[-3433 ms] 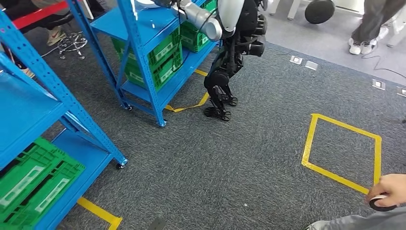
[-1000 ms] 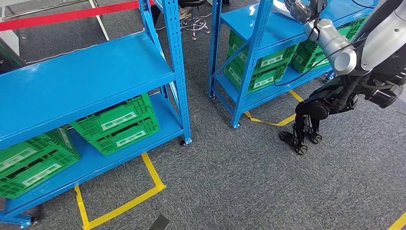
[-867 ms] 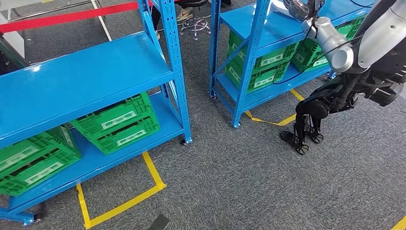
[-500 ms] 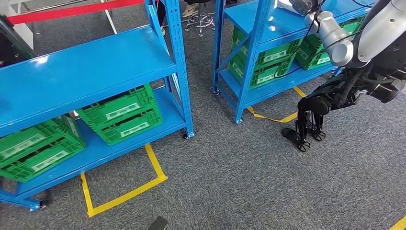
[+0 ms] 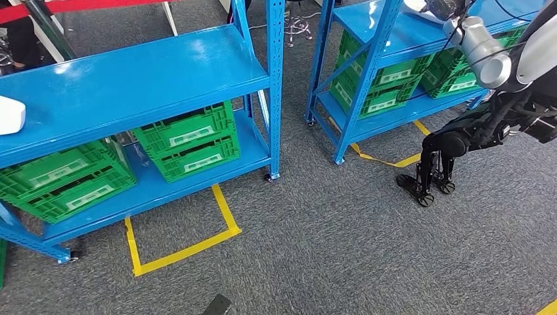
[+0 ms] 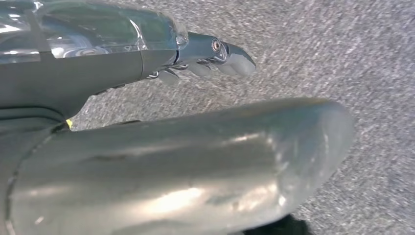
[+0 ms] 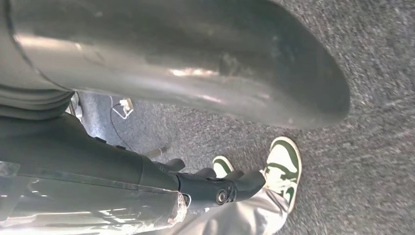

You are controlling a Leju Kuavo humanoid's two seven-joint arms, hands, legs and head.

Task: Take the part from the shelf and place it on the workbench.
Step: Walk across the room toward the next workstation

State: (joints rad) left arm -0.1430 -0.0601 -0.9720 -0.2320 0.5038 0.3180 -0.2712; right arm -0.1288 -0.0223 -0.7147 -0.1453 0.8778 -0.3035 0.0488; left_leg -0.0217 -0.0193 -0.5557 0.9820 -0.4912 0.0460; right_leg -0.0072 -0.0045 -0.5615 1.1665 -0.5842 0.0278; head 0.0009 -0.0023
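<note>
Part (image 5: 10, 113), white, lies on blue shelf (image 5: 144, 82). I see left hand (image 6: 215, 61) and right hand (image 7: 220, 188) fingers loosely extended, holding nothing.

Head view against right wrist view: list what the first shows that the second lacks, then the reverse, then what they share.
Head view alone: two blue shelf racks, green crates on their lower levels, a white part on the near rack's shelf, yellow floor tape, and another humanoid robot by the far rack.

Right wrist view alone: the right hand, holding nothing, and a person's green-and-white shoes.

Both: grey carpet.
</note>
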